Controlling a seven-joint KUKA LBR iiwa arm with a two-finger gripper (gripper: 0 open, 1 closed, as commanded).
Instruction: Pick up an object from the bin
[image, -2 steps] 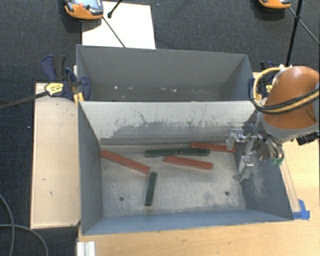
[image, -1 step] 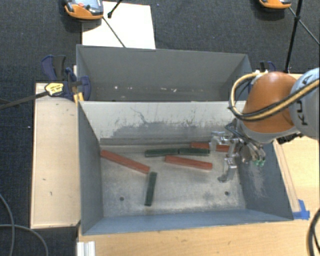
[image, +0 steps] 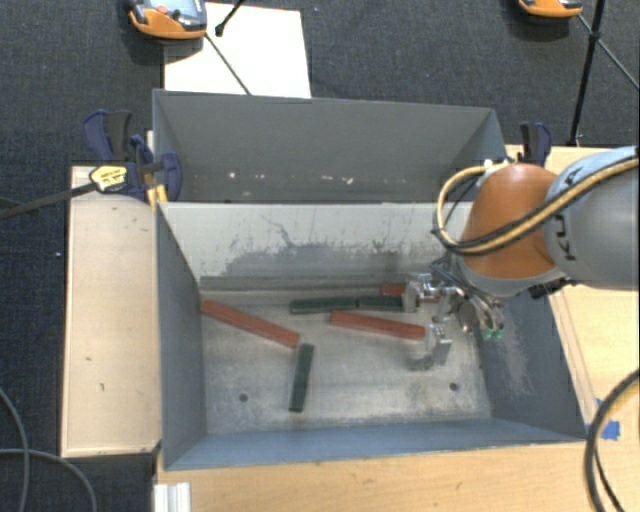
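A KUKA arm's gripper (image: 437, 348) hangs low over the right side of a grey metal bin (image: 330, 150), at the right end of a red stick (image: 372, 323) that lies flat across the middle of the floor. Whether the gripper is open or closed cannot be told from above, and nothing can be seen held in it. The wrist's orange cover (image: 510, 225) sits above the bin's right wall, as the arm reaches in from that side.

The red stick is the likeliest pick because it is the thing closest to the gripper. Taking it by the end would leave the long green stick (image: 330, 304) just beyond it, along the far wall, undisturbed. Held that far from its middle, though, the stick may droop or swing when lifted.

Two other things lie well apart from the gripper. A second red stick (image: 250, 323) slants across the left of the floor. A short green stick (image: 300, 377) lies near the front, pointing roughly from near to far. With the things spread out singly and not heaped, each can be taken by itself. The pick itself looks not yet made.
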